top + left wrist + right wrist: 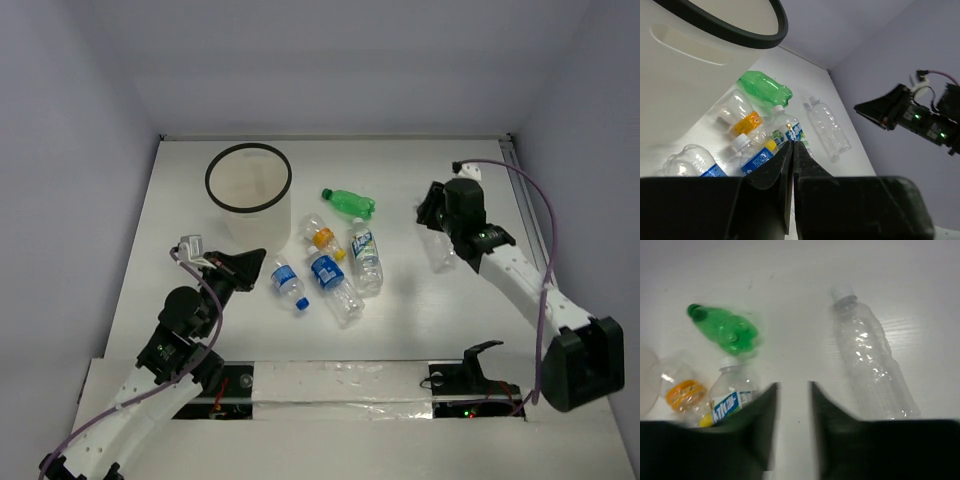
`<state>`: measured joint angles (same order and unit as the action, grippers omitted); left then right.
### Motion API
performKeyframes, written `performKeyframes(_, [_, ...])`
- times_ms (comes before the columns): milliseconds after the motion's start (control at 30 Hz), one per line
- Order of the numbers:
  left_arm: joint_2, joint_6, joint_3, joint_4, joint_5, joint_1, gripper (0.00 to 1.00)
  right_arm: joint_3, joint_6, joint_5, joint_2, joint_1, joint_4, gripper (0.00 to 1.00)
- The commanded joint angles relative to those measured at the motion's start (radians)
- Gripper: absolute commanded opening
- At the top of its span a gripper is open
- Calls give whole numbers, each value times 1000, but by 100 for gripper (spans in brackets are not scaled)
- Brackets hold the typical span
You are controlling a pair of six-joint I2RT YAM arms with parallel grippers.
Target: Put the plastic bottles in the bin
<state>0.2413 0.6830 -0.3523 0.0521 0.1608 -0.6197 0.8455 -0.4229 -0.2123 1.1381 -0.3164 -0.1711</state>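
The bin (250, 222) is stood upright at the far left of the desk (180, 210), black rim up. Six pieces of plastic are lying on the desk outside it. Five are bunched just right of the bin. The green bottle (349, 203) is laid farthest back, and the orange-banded bottle (321, 236) is just in front of it. The white-capped bottle (366, 256) with a blue-and-white label is next to that. Two blue-labelled ones are found nearer the arms, the bigger bottle (334, 283) and the blue-capped bottle (289, 284). The sixth, an unlabelled clear bottle (440, 250), is off on its own, well to the right.

The left tool (258, 258) is clenched tight with nothing in it (fingers pressed flat together in the wrist view, zero gap). It's held well up, just left of the blue-capped bottle and in front of the bin.

The right tool (792, 390) is seen released, fingers a little apart, with only bare desk in the gap. The clear bottle is lying just beside it, off to one side of the fingers and not between them. It's not being touched.
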Motion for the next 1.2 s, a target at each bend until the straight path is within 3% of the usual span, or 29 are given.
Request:
performKeyframes(0, [-7, -19, 28, 100, -47, 5, 0, 148, 84, -110, 133, 36, -119, 70])
performKeyframes(33, [-20, -17, 32, 103, -47, 5, 0, 173, 102, -119, 167, 48, -134, 81])
performKeyframes(133, [-42, -16, 45, 107, -56, 5, 0, 297, 151, -139, 300, 111, -223, 92])
performKeyframes(200, [-54, -16, 52, 114, -70, 5, 0, 401, 194, -80, 407, 173, -292, 91])
performKeyframes(333, [-79, -16, 56, 118, -81, 5, 0, 584, 280, 59, 595, 183, -465, 89])
performKeyframes(400, [-88, -13, 61, 121, -87, 5, 0, 609, 312, 166, 635, 183, -504, 87])
performKeyframes(633, [-86, -8, 78, 143, -119, 5, 1, 599, 355, 313, 721, 163, -492, 88])
performKeyframes(800, [-88, -10, 78, 146, -118, 5, 1, 635, 358, 304, 781, 154, -531, 83])
performKeyframes(1000, [-83, -10, 79, 147, -116, 5, 1, 638, 343, 259, 802, 145, -515, 61])
performKeyframes(1033, [-82, -8, 79, 146, -118, 5, 2, 638, 336, 243, 787, 136, -509, 52])
performKeyframes(1167, [-73, -5, 81, 147, -125, 5, 3, 662, 277, 137, 587, 111, -473, 51])
